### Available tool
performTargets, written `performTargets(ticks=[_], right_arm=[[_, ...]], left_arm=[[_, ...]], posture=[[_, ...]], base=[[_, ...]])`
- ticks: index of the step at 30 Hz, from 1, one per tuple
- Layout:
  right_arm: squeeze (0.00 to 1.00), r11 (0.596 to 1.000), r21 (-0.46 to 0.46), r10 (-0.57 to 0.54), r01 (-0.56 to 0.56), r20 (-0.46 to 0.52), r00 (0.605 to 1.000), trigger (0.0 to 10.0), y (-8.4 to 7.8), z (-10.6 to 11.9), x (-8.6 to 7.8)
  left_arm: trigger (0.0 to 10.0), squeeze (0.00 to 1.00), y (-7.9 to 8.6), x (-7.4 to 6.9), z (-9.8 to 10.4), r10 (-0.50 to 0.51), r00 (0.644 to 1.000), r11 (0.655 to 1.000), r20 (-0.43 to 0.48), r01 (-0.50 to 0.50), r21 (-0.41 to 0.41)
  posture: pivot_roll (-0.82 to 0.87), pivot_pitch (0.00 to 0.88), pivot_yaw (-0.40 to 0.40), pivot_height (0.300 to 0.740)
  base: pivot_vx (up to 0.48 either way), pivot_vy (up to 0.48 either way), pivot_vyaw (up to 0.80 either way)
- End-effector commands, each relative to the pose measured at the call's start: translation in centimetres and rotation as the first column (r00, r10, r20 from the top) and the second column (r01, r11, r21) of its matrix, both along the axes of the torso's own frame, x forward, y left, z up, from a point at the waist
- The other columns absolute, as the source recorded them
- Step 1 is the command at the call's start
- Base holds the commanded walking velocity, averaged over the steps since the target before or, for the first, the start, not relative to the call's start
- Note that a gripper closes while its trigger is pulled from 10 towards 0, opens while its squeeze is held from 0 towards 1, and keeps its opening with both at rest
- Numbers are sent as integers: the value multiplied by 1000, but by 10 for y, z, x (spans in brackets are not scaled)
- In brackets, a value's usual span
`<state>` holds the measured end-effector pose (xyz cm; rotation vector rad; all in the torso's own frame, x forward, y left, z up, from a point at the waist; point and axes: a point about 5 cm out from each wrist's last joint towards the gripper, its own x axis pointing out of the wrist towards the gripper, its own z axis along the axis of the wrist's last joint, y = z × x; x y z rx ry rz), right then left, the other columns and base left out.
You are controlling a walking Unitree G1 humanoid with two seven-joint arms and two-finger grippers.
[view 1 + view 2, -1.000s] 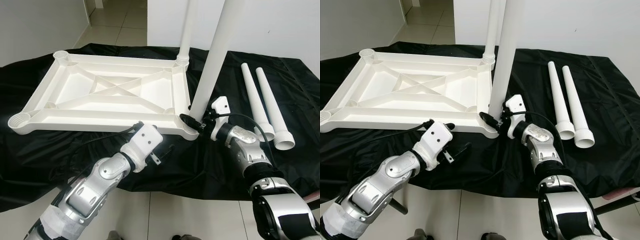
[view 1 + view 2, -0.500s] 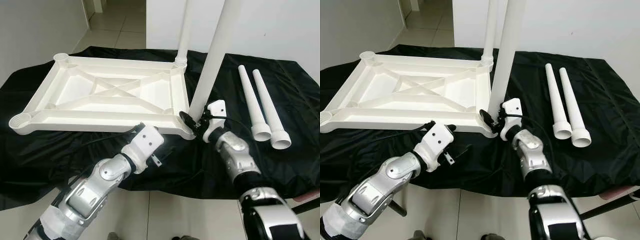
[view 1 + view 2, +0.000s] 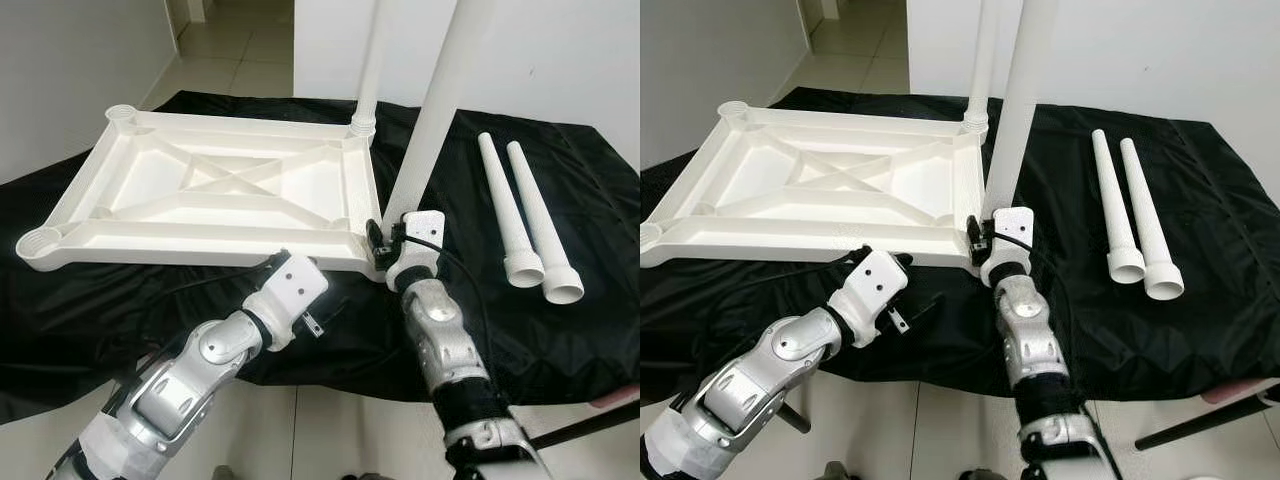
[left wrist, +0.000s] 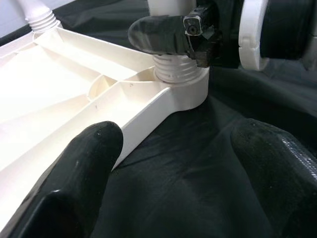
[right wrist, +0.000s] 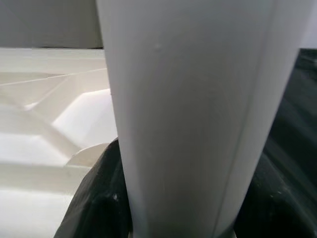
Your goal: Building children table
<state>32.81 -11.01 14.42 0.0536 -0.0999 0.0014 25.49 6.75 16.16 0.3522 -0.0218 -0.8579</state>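
Spare legs (image 3: pixel 527 216): lying together on black cloth (image 3: pixel 600 180), right of tabletop (image 3: pixel 215 190).
Right gripper (image 3: pixel 384 243): clamped around near leg (image 3: pixel 432 120); forearm swung inward.
Left gripper (image 3: pixel 322 300): fingers apart.

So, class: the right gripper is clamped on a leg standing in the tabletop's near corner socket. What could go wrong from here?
1. The leg is tall and gripped only near its base by the right gripper; it may tilt and cross-thread.
2. The left gripper is off the tabletop, so the tabletop may slide on the black cloth.
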Motion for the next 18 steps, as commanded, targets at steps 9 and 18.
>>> performTargets(ticks=[9,18], right_arm=[[0,998,68,17,-10,-106,994,10000,4,-19,-11],[0,982,12,190,-190,27,981,10000,-8,8,-5]], left_arm=[[10000,0,-4,-5,0,-145,989,989,-31,146,30],[10000,0,-3,-4,0,-142,989,989,-29,143,32]], posture=[[-29,66,-17,740],[-33,75,-11,740]], base=[[0,0,0],[0,0,0]])
